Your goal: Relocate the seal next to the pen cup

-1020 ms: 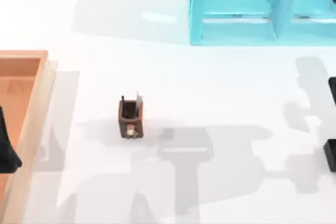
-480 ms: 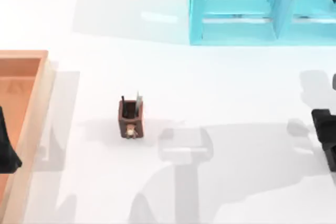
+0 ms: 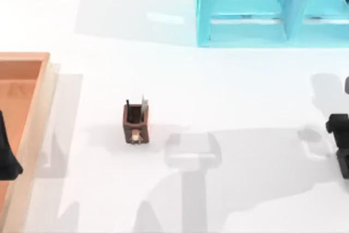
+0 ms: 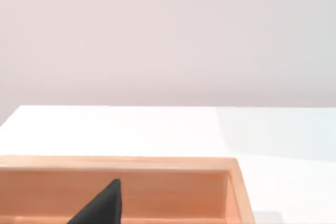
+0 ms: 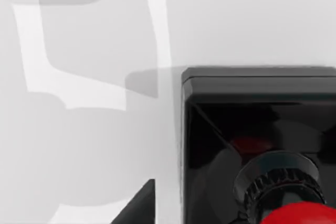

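The pen cup point(image 3: 135, 121), a small brown square holder with dark pens and a grey piece, stands left of the table's middle. Close up in the right wrist view is the seal point(image 5: 257, 145), a black square block with a red knob, sitting on the white table. My right gripper point(image 3: 338, 127) hangs at the table's far right edge, just above the seal, and a dark tip of it point(image 5: 137, 205) lies beside the block. My left gripper point(image 4: 100, 207) is parked over the wooden tray.
A light wooden tray point(image 3: 34, 135) lines the left edge. A cyan shelf unit point(image 3: 256, 9) stands at the back right. White tabletop stretches between the pen cup and the right arm.
My right gripper has come down along the right edge toward the front and slightly inward, mostly in the first half second. The pen cup and left arm have not moved.
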Tool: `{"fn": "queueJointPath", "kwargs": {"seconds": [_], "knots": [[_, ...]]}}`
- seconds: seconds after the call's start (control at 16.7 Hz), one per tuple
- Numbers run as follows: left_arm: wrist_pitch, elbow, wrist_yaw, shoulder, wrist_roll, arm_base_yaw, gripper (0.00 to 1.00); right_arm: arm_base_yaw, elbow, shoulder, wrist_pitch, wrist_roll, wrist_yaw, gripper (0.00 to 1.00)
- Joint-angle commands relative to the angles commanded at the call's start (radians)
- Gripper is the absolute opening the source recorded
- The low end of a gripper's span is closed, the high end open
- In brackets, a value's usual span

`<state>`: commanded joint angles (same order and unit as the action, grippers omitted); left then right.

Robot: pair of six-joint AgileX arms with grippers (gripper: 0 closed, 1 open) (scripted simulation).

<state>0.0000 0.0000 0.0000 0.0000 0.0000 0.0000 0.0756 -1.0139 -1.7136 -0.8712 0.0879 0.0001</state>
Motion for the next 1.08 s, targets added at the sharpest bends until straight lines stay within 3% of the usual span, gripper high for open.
{"fn": "queueJointPath", "kwargs": {"seconds": [0.48,1.08], "knots": [[0.000,0.000,0.000,0.000,0.000,0.000,1.00,0.000,0.000,0.000,0.000,0.000,0.000,0.02],[0.000,0.000,0.000,0.000,0.000,0.000,1.00,0.001,-0.003,0.001,-0.003,0.003,0.001,0.00]]}}
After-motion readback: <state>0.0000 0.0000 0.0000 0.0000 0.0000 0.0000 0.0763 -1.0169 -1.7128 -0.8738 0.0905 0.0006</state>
